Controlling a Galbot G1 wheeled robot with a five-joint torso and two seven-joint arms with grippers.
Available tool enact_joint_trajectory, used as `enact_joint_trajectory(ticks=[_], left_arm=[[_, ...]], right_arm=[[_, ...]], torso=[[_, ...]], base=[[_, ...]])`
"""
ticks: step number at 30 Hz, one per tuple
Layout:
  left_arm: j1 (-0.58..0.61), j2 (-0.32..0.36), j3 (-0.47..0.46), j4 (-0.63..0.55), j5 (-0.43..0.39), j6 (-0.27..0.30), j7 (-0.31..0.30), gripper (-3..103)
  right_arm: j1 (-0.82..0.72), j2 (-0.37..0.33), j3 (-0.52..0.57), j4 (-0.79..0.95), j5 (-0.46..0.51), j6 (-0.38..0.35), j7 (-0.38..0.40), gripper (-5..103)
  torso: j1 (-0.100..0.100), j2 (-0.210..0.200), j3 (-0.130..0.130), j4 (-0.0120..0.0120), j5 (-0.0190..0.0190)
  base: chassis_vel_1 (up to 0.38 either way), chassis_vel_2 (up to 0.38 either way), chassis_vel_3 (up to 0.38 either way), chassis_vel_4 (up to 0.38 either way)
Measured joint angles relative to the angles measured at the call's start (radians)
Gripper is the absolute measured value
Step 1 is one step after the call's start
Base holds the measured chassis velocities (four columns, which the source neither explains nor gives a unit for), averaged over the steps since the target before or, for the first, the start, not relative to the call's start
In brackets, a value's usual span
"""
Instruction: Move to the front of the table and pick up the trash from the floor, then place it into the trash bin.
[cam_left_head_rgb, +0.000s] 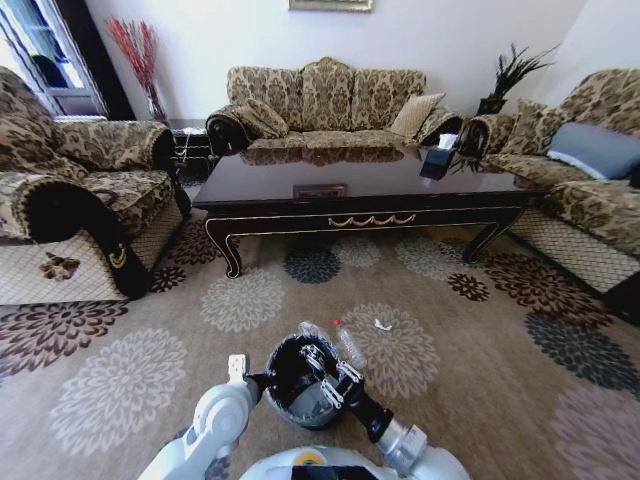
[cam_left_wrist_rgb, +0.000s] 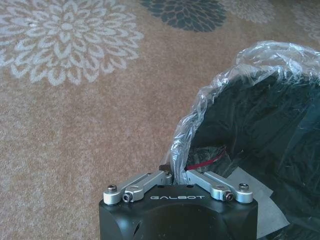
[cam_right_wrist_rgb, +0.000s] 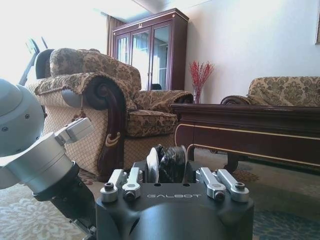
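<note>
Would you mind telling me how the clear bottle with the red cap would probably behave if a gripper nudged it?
The bottle lies on its side on the floor beside the trash bin, so it would probably roll. It looks thin and empty: likely light and easily dented.

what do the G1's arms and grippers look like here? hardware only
Both arms are silver-grey, rounded links with black joint sections. The left gripper and right gripper match: a black boxy body with white "GALBOT" lettering, and silver metal finger linkages fastened with round screws. A thin red strip by the left fingers is part of the trash in the bin.
</note>
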Motion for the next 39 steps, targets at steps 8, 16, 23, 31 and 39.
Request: enact_joint_trajectory(ticks=[8,16,23,31,39], left_arm=[[0.001,-0.004,-0.003,0.0,0.003,0.0,0.001,0],[0.024,0.009,-0.063,0.003,0.001,0.0,0.019,0],[0.046,0.029,-0.166,0.013,-0.036,0.0,0.046,0],[0.042,0.063,-0.32,0.038,-0.132,0.0,0.057,0],[0.047,0.089,-0.381,0.053,-0.176,0.0,0.062,0]], right_arm=[[-0.008,0.013,0.004,-0.002,-0.005,0.0,-0.004,74],[0.022,0.029,0.032,-0.014,0.003,-0.004,0.067,99],[0.135,0.04,0.115,-0.108,0.091,-0.002,0.164,100],[0.259,0.04,0.24,-0.383,0.234,0.023,0.208,100],[0.337,0.038,0.249,-0.625,0.282,0.033,0.185,100]], torso=[[0.0,0.0,0.0,-0.0001,0.0],[0.0,0.0,0.0,-0.0001,-0.0002],[0.0,0.0,0.0,0.0001,-0.0001],[0.0,0.0,0.0,-0.0002,0.0],[0.0,0.0,0.0,-0.0001,0.0]], base=[[0.0,0.0,0.0,0.0],[0.0,0.0,0.0,0.0],[0.0,0.0,0.0,0.0],[0.0,0.0,0.0,0.0],[0.0,0.0,0.0,0.0]])
